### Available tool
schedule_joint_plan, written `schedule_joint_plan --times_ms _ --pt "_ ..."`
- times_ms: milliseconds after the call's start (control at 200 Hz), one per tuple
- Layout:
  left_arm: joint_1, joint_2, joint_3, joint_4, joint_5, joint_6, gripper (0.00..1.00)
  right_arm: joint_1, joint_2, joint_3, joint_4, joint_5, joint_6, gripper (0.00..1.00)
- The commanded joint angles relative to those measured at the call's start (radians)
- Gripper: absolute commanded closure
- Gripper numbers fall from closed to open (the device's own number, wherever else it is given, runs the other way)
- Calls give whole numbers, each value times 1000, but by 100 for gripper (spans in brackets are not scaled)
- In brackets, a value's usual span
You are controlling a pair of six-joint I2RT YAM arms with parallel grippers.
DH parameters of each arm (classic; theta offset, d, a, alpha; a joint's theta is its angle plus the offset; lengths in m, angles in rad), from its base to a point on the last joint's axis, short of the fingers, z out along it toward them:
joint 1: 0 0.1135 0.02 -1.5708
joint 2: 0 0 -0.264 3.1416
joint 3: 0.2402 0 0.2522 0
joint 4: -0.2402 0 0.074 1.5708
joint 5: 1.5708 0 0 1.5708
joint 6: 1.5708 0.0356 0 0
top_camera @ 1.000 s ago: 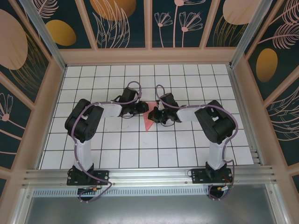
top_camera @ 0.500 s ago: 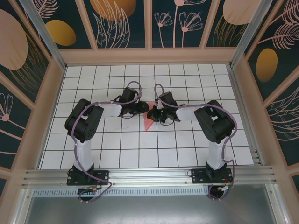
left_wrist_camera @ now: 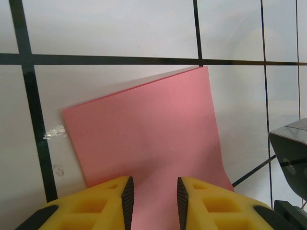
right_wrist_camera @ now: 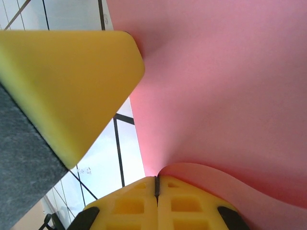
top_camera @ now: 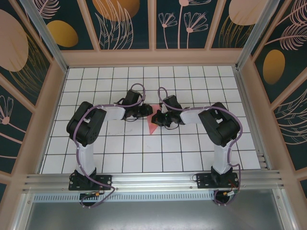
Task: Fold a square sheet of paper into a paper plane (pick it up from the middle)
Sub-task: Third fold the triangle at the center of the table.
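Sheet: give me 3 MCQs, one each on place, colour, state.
1. Where is the sheet?
A) far left corner
B) middle of the table, between left tool and right tool
C) on the near rail

2. Sheet colour?
A) blue
B) white
C) pink

3. Right tool?
A) wide open
B) shut on the sheet
C) shut on nothing

Answers:
1 B: the top view shows it between both tools at mid-table.
2 C: it is pink in all three views.
3 B: the right wrist view shows the fingers closed with the sheet's edge pinched between them.
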Motion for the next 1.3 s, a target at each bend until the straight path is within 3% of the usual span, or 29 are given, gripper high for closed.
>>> schedule_joint_plan --times_ms 0,430,751,851,1096,1296 --pt "-1 37 -29 -15 14 2 67 6 7 25 -23 21 -20 100" --pt "-1 26 -29 -18 10 -5 66 6 26 32 -34 36 -20 99" --pt "33 -82 -30 -27 -73 -71 60 6 39 25 -42 37 -27 95" --pt "57 -114 -52 -14 -86 -94 59 5 41 23 -42 35 -29 91" --pt "81 -148 -100 2 -77 -110 55 6 33 12 -38 28 -31 69" --pt "87 -164 -128 12 -68 -116 55 3 32 5 -33 24 -28 68"
